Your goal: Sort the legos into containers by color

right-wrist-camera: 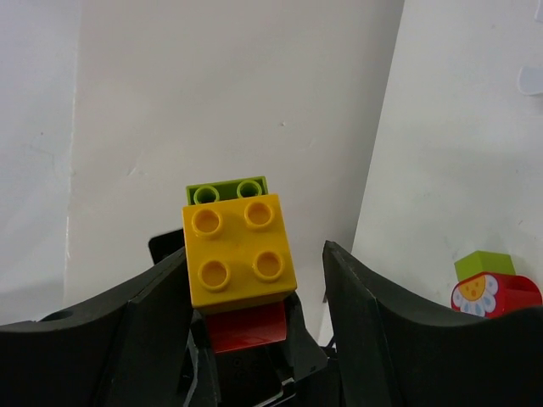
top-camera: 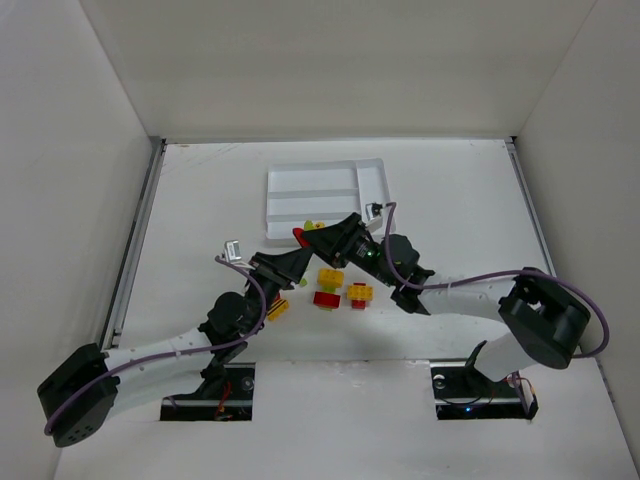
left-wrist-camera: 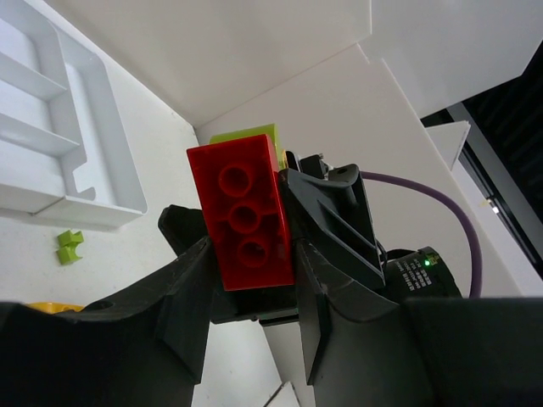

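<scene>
A stacked clump of a red brick, a yellow brick and a lime green brick hangs in the air between both grippers, just in front of the white tray. My left gripper is shut on the red brick at the bottom of the clump. My right gripper is open around the yellow brick, with a gap at its right finger. In the top view the left gripper and the right gripper meet at the clump.
Loose bricks lie on the table below: yellow, red, a yellow-and-red pair and yellow by the left arm. A small green brick lies by the tray's corner. A red flower brick under a green one stands to the right.
</scene>
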### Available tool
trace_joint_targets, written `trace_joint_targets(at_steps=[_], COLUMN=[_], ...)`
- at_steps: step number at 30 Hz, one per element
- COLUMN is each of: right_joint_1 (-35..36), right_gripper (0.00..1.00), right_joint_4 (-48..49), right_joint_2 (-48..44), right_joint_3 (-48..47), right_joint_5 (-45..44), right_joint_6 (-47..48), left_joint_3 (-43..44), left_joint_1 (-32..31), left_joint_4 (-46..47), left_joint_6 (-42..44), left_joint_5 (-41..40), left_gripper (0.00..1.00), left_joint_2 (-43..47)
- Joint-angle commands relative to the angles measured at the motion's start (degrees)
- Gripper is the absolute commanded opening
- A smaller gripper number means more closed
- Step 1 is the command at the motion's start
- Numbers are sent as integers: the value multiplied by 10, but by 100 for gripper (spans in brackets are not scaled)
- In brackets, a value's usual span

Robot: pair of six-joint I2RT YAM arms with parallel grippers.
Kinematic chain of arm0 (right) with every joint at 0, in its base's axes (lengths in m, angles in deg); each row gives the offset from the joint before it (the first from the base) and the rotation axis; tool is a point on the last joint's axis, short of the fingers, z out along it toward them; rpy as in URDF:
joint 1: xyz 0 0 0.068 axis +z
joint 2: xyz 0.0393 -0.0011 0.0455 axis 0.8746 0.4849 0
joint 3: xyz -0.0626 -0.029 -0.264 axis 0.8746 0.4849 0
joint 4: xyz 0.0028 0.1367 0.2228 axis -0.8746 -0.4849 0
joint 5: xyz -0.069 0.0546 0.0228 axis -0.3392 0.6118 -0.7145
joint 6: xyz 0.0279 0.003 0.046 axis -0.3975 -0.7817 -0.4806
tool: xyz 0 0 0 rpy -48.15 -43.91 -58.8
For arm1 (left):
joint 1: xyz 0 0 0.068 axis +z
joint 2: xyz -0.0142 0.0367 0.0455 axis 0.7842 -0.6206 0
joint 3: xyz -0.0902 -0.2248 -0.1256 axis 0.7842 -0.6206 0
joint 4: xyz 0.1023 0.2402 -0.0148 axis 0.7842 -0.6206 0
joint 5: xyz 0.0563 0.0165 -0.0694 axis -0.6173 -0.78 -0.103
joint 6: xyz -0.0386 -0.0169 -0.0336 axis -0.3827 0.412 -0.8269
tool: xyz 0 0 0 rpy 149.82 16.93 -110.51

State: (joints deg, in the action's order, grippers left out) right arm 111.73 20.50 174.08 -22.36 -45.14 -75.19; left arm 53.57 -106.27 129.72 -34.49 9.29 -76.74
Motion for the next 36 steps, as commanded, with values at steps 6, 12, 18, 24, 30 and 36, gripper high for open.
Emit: trace_joint_targets(at_steps=[6,12,18,24,30,36], right_joint_1=[-4,-11,-24,-32,-36,-42], right_gripper=[69,71,78,75,66,53], right_joint_4=[44,53,45,42,49,51], right_joint_2=[-17,-25,-36,-35,-38,-44], right_joint_3=[12,6,-4,-4,4,9], right_joint_5=[-4,13,37,46,43,46], right_joint_6=[16,40,75,81,83,84], left_joint_3=[0,-5,-7,-9,-13,-15], left_joint_1=[-6,-8,-8,-8,-5,-8], left_joint_4=[41,40,33,33,29,29], left_joint_6=[6,1,-10,-27,-40,-42], left_joint_5=[-7,-7,-8,-8,-8,-8], left_gripper=[17,17,17,17,17,17], left_joint_2=[15,17,18,15,16,15])
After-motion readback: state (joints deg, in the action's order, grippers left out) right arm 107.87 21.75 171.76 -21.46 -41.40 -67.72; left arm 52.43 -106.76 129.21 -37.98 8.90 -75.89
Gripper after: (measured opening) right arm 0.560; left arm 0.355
